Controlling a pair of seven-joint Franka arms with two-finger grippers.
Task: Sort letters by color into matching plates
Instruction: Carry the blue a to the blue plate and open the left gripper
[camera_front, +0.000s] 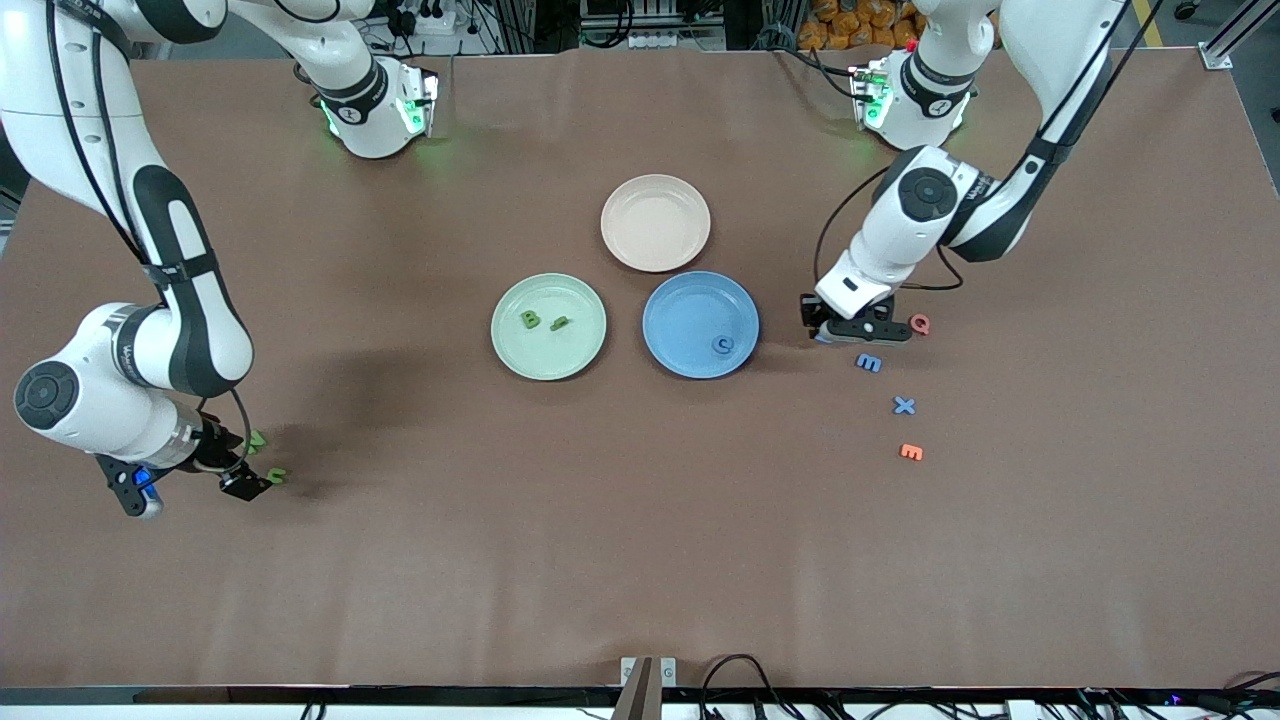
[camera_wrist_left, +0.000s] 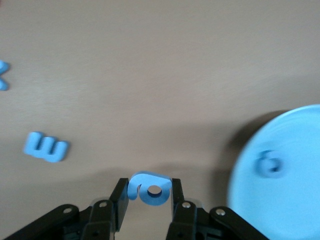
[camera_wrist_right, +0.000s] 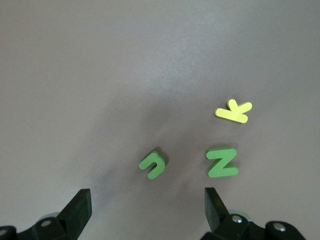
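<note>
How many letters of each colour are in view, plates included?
Green: 4 (B, P, N, Z)
Blue: 4 (C, m, X, a)
Yellow: 1 (K)
Red: 1 (Q)
Orange: 1 (E)
Total: 11

foam letters read as themselves: green b, blue c, blue m, blue x, orange e, green n, yellow k.

Left gripper jaws clamped, low; right gripper jaws wide, low.
</note>
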